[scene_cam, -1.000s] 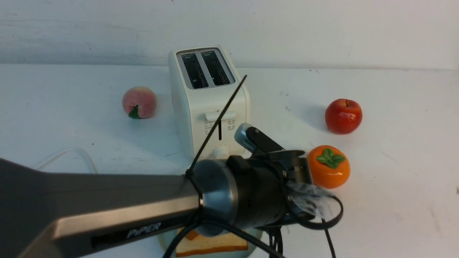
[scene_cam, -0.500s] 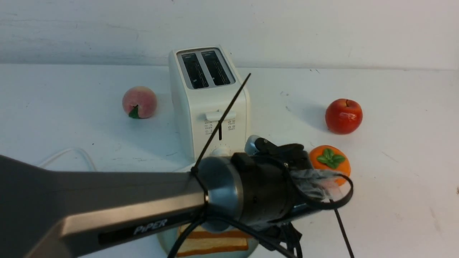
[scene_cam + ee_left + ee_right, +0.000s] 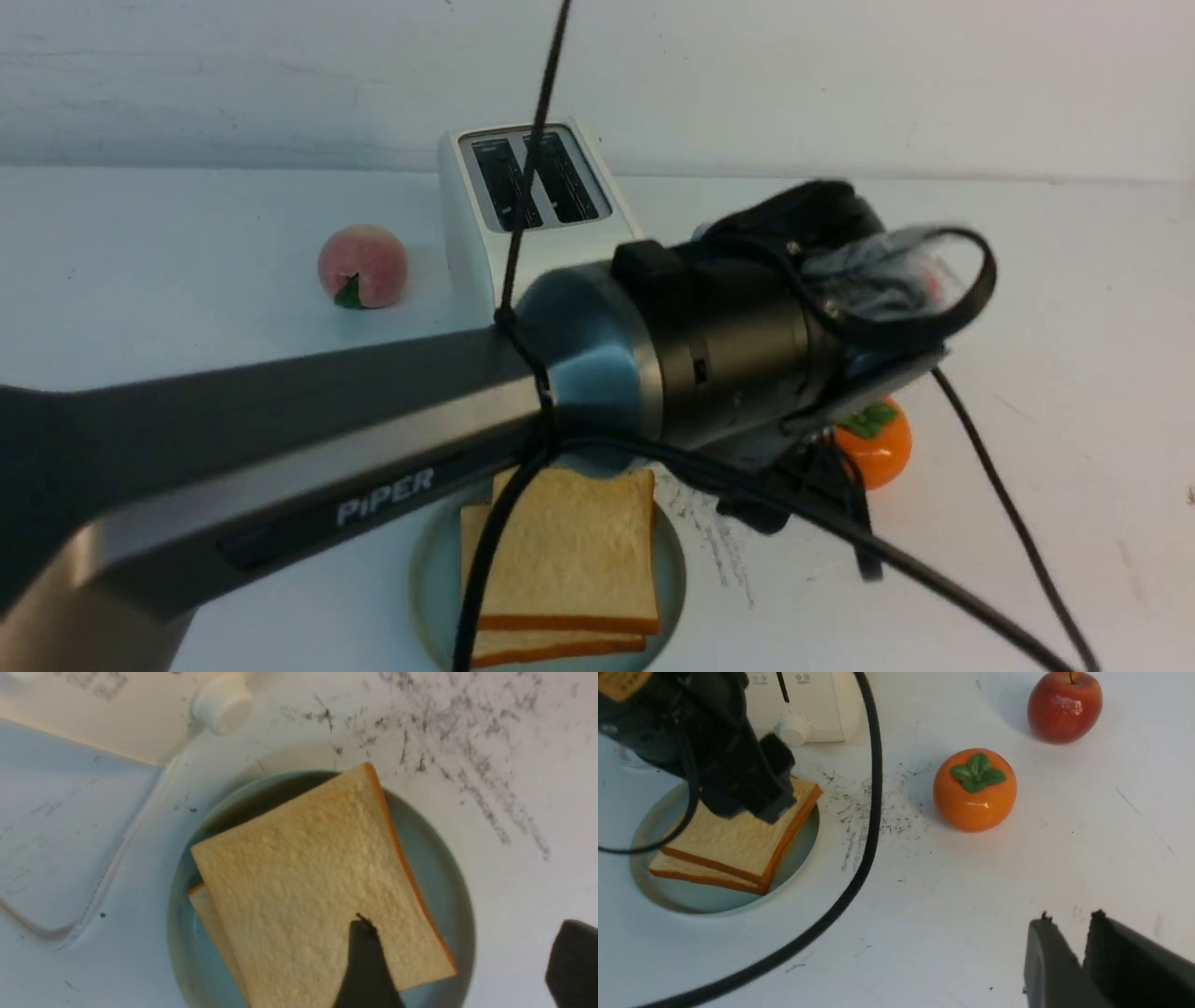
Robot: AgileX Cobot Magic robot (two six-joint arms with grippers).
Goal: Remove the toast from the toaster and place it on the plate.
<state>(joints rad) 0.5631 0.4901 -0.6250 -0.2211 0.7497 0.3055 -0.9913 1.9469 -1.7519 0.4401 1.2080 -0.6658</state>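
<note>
Ease L gripper [image 3: 467, 956], jaws wide & empty, up from plate [image 3: 460, 872] w/o nudging toast [image 3: 303, 882], keeping R gripper [image 3: 1071, 935], jaws narrowly parted, well clear.

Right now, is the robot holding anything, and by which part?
Nothing is held. The left hand is open above the square, brown-crusted bread slices, which lie on the round, pale blue-green plate. The right hand is empty too.
</note>
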